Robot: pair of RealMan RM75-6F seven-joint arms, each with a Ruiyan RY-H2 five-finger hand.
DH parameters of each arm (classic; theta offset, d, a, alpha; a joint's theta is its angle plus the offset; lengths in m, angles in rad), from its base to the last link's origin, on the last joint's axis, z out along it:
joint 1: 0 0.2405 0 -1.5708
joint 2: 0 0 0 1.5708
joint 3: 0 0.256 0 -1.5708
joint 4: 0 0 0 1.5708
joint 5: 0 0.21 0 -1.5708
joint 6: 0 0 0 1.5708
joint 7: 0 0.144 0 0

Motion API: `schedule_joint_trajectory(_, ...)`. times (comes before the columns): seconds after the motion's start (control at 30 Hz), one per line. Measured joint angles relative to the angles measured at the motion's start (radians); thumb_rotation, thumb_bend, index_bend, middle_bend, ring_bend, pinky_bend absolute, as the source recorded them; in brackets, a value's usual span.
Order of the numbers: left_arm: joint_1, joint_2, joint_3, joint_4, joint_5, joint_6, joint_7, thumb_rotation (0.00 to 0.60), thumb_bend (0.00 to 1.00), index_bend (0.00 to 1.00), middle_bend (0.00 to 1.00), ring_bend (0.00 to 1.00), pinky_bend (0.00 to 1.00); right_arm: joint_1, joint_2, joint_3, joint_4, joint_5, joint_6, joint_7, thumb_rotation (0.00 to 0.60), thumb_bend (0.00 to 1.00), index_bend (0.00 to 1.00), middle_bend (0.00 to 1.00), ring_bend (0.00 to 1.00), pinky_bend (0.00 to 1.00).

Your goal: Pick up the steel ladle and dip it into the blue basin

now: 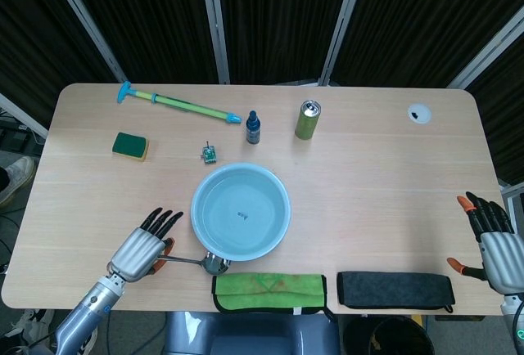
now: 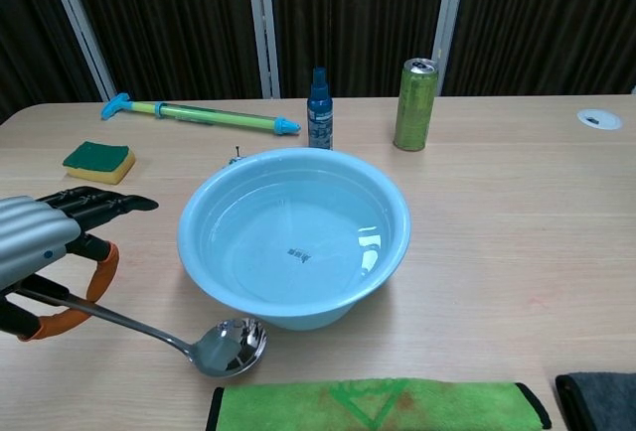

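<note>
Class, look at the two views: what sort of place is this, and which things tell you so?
Probably a robot test bench, not a kitchen: a bare wooden table before dark curtains, a robot hand holding a ladle, and unrelated props like a can and sponge.
</note>
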Motion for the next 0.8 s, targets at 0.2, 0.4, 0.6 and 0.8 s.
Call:
schedule_joint_trajectory(0.2,0.003,0.009,0.001,-0.017,0.015,0.008,0.006,0.600,0.41,0.60,0.00,0.00,0.00,-0.001,0.001,-0.001,0.000,-0.004,0.004,0.005,0.600,0.00,0.00,0.00,0.00,0.00)
schedule_joint_trajectory(0.4,0.003,0.021,0.001,-0.042,0.038,0.020,0.013,0.600,0.41,0.61,0.00,0.00,0.00,-0.003,0.003,-0.002,0.000,-0.009,0.008,0.011,0.600,0.00,0.00,0.00,0.00,0.00)
schedule_joint_trajectory(0.6,0.000,0.042,0.003,-0.082,0.065,0.028,0.026,0.600,0.41,0.62,0.00,0.00,0.00,-0.006,0.006,-0.004,-0.001,-0.016,0.015,0.020,0.600,0.00,0.00,0.00,0.00,0.00)
schedule_joint_trajectory(0.8,-0.010,0.077,0.002,-0.145,0.093,0.031,0.032,0.600,0.41,0.62,0.00,0.00,0.00,-0.009,0.008,-0.007,-0.001,-0.025,0.024,0.027,0.600,0.00,0.00,0.00,0.00,0.00)
